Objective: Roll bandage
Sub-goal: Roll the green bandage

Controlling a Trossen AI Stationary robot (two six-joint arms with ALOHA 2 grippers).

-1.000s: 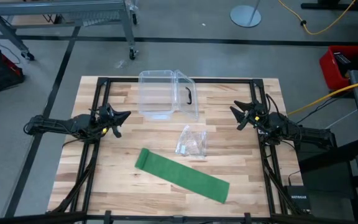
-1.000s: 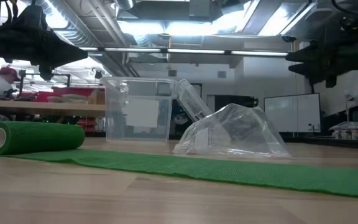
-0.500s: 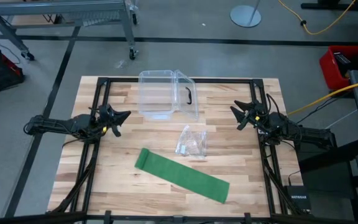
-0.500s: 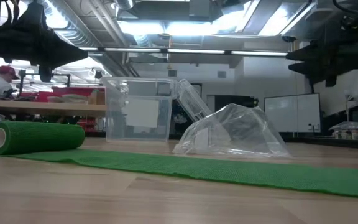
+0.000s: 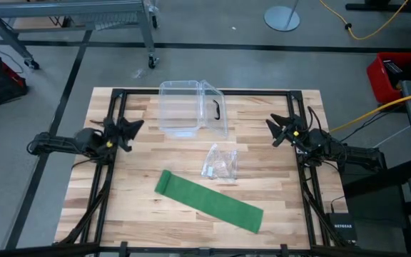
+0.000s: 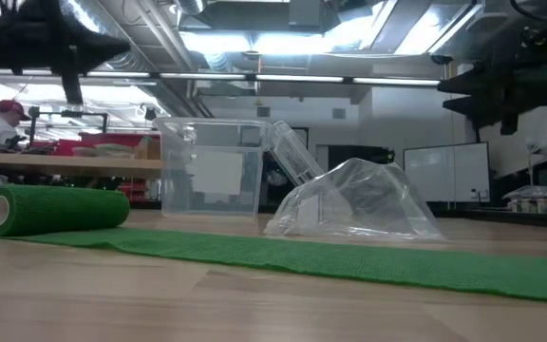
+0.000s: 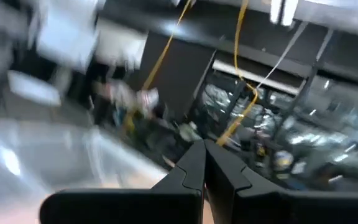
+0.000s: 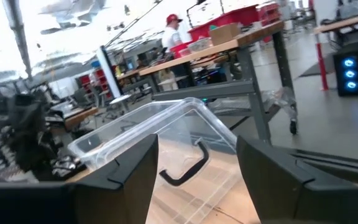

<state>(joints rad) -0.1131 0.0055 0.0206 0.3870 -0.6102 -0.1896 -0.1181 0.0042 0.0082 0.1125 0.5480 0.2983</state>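
Your left gripper [image 5: 135,128] is fully closed, fingers [image 7: 199,163] pressed together to a point w/ nothing between them; it hangs above the table's left side, clear of the wood and touching nothing. Your right gripper [image 5: 272,128] sits mirrored over the right side, jaws parted to a moderate gap and empty, its fingers [image 8: 135,163] framing open air, also off the surface. Between the two arms, toward the far edge, the clear plastic box [image 5: 180,107] stands w/ its lid [image 5: 215,108] tipped open and the black handle [image 8: 184,169] showing in the right wrist view. Nearer the middle, the crinkly clear wrapper [image 5: 220,163] lies just in front of the box. The bandage [image 5: 209,200] is on the table's near half, well apart from both grippers: a long green strip laid diagonally, flat for most of its length, w/ the left end already wound into a short roll [image 6: 53,209], as the low view shows. The left wrist view is blurred, so I can't tell what lies beyond those fingers. In the room behind, a person in a red cap [image 6: 8,108] is at a bench.
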